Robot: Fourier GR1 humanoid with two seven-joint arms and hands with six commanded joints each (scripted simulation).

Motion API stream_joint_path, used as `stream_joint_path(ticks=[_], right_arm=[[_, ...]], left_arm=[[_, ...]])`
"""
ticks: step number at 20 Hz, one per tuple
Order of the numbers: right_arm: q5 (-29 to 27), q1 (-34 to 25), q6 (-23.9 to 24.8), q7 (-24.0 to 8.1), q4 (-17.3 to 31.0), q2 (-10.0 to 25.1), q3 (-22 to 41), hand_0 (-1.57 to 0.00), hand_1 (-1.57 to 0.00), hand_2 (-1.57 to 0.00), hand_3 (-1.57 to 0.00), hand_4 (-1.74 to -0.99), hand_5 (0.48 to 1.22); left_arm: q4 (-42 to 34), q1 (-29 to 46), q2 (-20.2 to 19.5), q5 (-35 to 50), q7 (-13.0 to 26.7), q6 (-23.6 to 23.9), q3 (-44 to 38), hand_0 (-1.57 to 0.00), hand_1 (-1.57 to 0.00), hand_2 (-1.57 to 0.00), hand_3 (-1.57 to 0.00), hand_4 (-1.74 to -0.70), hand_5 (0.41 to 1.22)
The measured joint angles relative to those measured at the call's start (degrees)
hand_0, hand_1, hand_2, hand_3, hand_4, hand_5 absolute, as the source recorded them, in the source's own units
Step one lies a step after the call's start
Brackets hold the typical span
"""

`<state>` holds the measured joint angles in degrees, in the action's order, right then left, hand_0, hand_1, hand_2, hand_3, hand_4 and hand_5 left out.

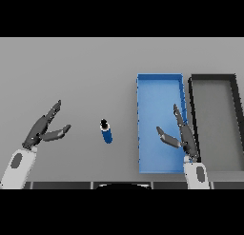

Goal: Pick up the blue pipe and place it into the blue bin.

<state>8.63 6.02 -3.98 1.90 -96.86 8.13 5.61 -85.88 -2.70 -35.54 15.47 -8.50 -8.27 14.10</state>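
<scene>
Nearest, at the tabletop's (pixel 71 63) front edge, two arms come in: the left hand (pixel 44 127) hovers toward the front left corner with its fingers straight and spread wide from the thumb, holding nothing, and the right hand (pixel 183 134) shows over the front right part of the blue bin (pixel 159 80), its fingers likewise straight and spread wide, empty. Between the hands, toward the front middle of the tabletop, lies the single blue pipe (pixel 106 133), a short cylinder with a dark end turned away from the front edge, well apart from both hands and left of the bin. The surface is a plain grey, bare behind. Two bins lie side by side toward the right edge: one blue, and one black bin (pixel 190 86) just beside it.
</scene>
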Motion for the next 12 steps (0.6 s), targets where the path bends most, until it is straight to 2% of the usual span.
stream_joint_path(ticks=[2,5,7,9,10,11,12], right_arm=[[0.55,0.22,-0.05,1.02,0.55,0.45,0.05,0.0,0.0,0.0,0.0,-1.232,0.604],[-0.44,-0.56,-1.07,1.86,1.23,0.87,-0.32,0.0,0.0,0.0,0.0,-1.254,0.626],[-0.9,-0.28,-1.25,2.39,0.63,0.27,-0.02,0.0,0.0,0.0,0.0,-1.273,0.636],[-0.77,-0.85,-1.18,1.74,1.52,0.2,-0.15,0.0,0.0,0.0,0.0,-1.283,0.642],[-0.56,-0.41,-1.37,2.82,1.59,0.29,0.04,0.0,0.0,0.0,0.0,-1.29,0.646],[-0.4,-0.53,-1.1,1.75,1.27,0.04,0.16,0.0,0.0,0.0,0.0,-1.296,0.651],[-0.48,-0.38,-0.99,1.92,1.18,0.56,-0.33,0.0,0.0,0.0,0.0,-1.299,0.654]], left_arm=[[-2.55,1.45,-1.86,0.72,0.94,-3.78,1.77,0.0,0.0,0.0,0.0,-1.19,0.573],[-5.12,1.32,-1.52,-0.32,4.21,-5.81,5.25,0.0,0.0,0.0,0.0,-1.19,0.532],[-7.03,1.51,-1.06,-0.91,4.35,-6.38,6.89,0.0,0.0,0.0,0.0,-1.2,0.517],[-7.87,0.68,0.71,-1.74,5.93,-6.94,9.25,0.0,0.0,0.0,0.0,-1.21,0.502],[-8.07,0.39,1.47,-2.44,6.82,-6.89,10.27,0.0,0.0,0.0,0.0,-1.21,0.494],[-7.86,-0.05,2.64,-3.46,7.88,-6.49,11.35,0.0,0.0,0.0,0.0,-1.21,0.488],[-6.66,-0.54,3.58,-4.95,7.48,-6.23,12.06,0.0,0.0,0.0,0.0,-1.2,0.483]])
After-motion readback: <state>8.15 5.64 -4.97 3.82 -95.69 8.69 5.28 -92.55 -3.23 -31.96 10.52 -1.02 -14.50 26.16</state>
